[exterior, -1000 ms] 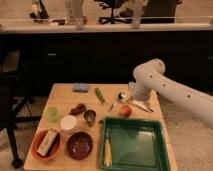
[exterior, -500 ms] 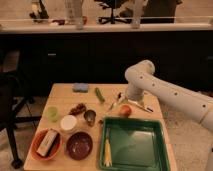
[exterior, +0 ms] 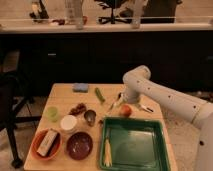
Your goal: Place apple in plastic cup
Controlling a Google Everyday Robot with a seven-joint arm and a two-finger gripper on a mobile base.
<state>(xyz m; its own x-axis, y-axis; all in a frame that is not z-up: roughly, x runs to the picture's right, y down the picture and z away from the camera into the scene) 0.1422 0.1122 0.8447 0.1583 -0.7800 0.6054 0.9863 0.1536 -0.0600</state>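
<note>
**While the apple [exterior: 125, 110] lies by the green tray [exterior: 142, 150], the plastic cup [exterior: 52, 113] is found well to the tray's left**

Since the fruit has to end up inside the plastic cup, the layout is best read from the left of the bench [exterior: 62, 95] towards the green tray. Farthest left of the tray, an orange bowl [exterior: 35, 150] holding a small box is seen at the bench's near corner. The plastic cup is set beyond that bowl, upright with its mouth open, well left of the tray and seemingly unblocked from above. A white round container [exterior: 68, 123] and a dark bowl [exterior: 80, 145] are placed between the cup and the tray, with dark grapes [exterior: 77, 108] and a blue sponge [exterior: 80, 87] farther back. A small metal cup [exterior: 90, 117] is stood just off the tray's far left corner, and a green vegetable [exterior: 100, 95] is laid beyond it.

The apple is rested on the bench just beyond the tray's far rim, not yet lifted as far as can be judged. The gripper [exterior: 121, 102] is held low, directly over and behind the apple, presumably so that the fruit can be taken from above. It is spread, not closed. The white arm [exterior: 155, 92] is reached in from the tray's right. A carry leftward over the metal cup and grapes would be called for.
</note>
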